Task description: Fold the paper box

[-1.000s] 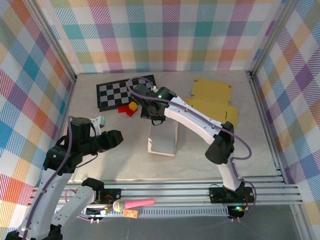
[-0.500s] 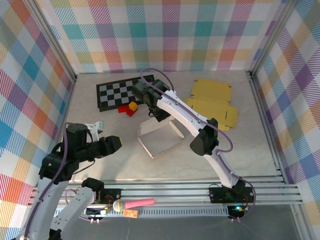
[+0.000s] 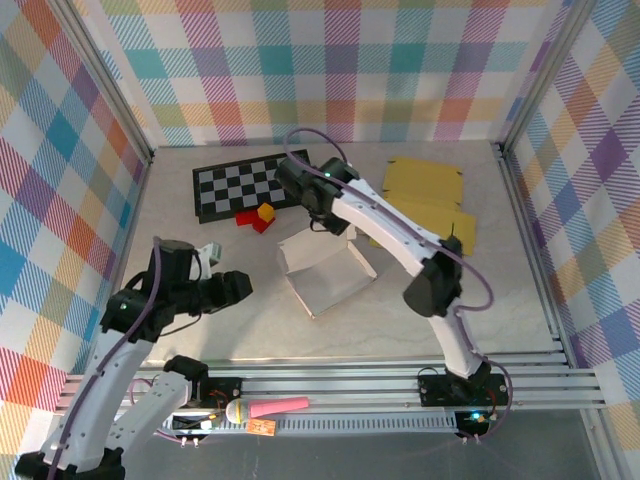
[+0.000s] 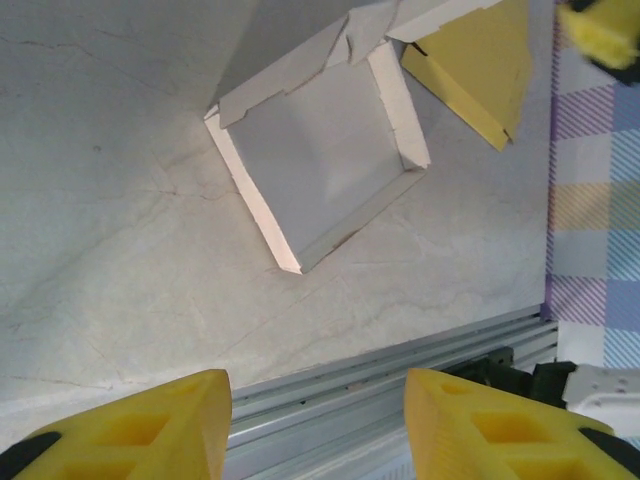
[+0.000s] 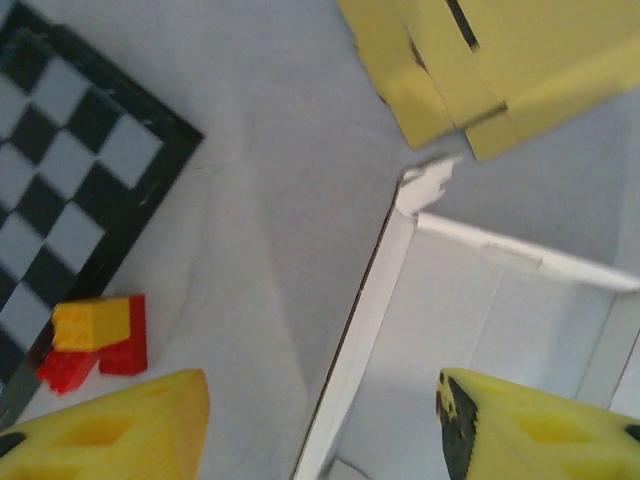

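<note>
The white paper box [image 3: 326, 270] lies on the table's middle as an open tray with low walls raised, turned at an angle; the left wrist view has it [image 4: 322, 160] ahead. My right gripper [image 3: 332, 222] hangs over the box's far corner, open. In its wrist view [image 5: 320, 430] the yellow fingers [image 5: 110, 425] straddle the box's left wall [image 5: 368, 335] without touching it. My left gripper [image 3: 238, 285] is open and empty, left of the box, and in its own view [image 4: 315, 420] it points toward the front rail.
A flat yellow cardboard blank [image 3: 428, 198] lies at the back right, close behind the box [image 5: 480, 70]. A checkerboard [image 3: 240, 185] sits at the back left with red and yellow bricks [image 3: 258, 217] by its near edge. The metal rail [image 3: 350, 385] runs along the front.
My right gripper has opened and let go of the box wall. The box turned counter-clockwise and settled flat. My left arm shifted a little toward the box.
</note>
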`<act>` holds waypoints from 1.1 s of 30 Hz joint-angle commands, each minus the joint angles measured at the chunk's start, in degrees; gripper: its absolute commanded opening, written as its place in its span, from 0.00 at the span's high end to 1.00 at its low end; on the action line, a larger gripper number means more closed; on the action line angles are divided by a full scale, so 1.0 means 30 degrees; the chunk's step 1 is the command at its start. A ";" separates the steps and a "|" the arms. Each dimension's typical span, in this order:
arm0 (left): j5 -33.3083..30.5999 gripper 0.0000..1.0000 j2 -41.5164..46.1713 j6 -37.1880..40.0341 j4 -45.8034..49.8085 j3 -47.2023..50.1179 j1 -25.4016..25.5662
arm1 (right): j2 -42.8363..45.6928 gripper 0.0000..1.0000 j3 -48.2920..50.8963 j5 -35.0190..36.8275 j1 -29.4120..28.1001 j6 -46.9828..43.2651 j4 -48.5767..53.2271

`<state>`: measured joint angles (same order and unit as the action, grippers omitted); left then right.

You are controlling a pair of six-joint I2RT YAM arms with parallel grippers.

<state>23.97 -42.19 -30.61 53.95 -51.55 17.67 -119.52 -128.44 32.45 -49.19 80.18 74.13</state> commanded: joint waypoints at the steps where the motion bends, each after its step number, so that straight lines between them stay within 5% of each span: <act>1: -0.0544 0.51 -0.1008 0.0422 -0.1695 -0.0097 0.0449 | 0.3872 0.38 0.3223 -0.0052 0.0617 -0.8105 -0.6206; 5: -0.2465 0.50 -0.2785 0.0676 -0.2362 -0.0757 0.2103 | 0.7920 0.40 0.8249 -0.5372 0.2632 -1.6031 -1.1587; 8: -0.3864 0.50 -0.4316 0.1016 -0.2681 -0.1216 0.3365 | 1.0844 0.39 1.3123 -1.5015 0.5984 -2.0669 -1.5199; 10: -0.5030 0.50 -0.5367 0.1201 -0.2834 -0.1646 0.4309 | 1.1894 0.43 1.5208 -1.8635 0.8090 -2.3134 -1.5077; 13: -0.7299 0.50 -0.6745 0.1316 -0.2841 -0.2264 0.5438 | 1.2681 0.47 1.7464 -1.9292 0.9383 -2.8978 -1.3490; 17: -0.8832 0.50 -0.7967 0.1021 -0.3461 -0.2340 0.5726 | 1.3081 0.46 2.1099 -1.9793 0.9719 -3.3934 -1.5759; 33: -0.9975 0.53 -1.1555 0.0833 -0.5341 -0.3160 0.5740 | 0.7249 0.44 1.7685 -2.0885 0.9749 -3.5512 -1.6491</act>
<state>-4.62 -75.92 -27.81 40.01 -59.11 34.50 -96.88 -73.30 -27.18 -19.88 -23.77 25.28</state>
